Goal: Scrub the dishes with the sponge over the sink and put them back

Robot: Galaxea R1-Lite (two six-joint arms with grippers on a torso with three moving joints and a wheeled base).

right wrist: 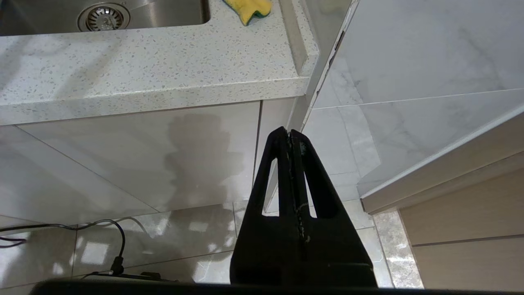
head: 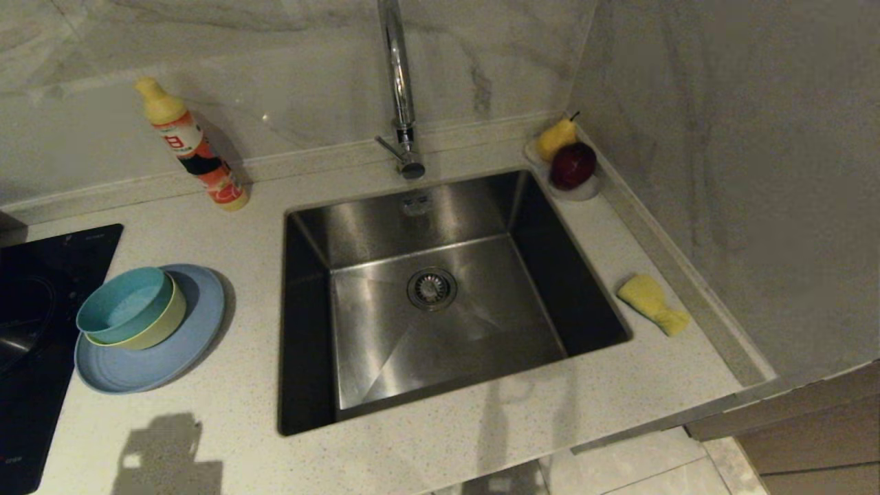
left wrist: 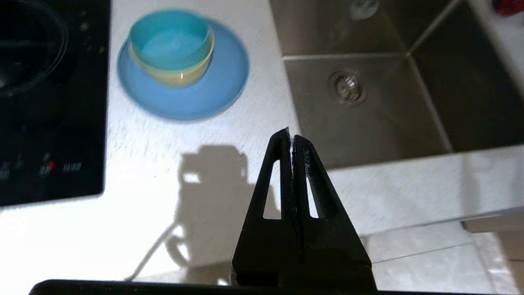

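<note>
Left pincer [left wrist: 291, 137]: fingers pressed together, holding nothing, above the near edge of the desk [head: 481, 426], between the dishes and the sink; seen only in its wrist view.
Right pincer [right wrist: 288, 133]: pressed together, empty, hanging low in front of the cabinet face below the desk edge, over the floor tiles.
Dishes: stacked left of the sink, teal bowl [head: 124, 304] nested in yellow bowl [head: 161, 324], both sitting on blue plate [head: 155, 357], slightly off its centre.
Cooktop [head: 34, 330]: black, just left of the plate.
Sink [head: 385, 330]: steel basin, round drain strainer [head: 432, 288] in the middle.
Sponge [head: 652, 302]: yellow, crumpled, on the desk right of the sink, near the wall ledge; green layer shows in the right wrist view.
Faucet [head: 400, 82]: chrome, behind the sink.
Detergent bottle [head: 192, 144]: far left, leaning toward the backsplash.
Fruit dish [head: 584, 189]: far right corner, with yellow pear [head: 555, 137] and red apple [head: 573, 165].
</note>
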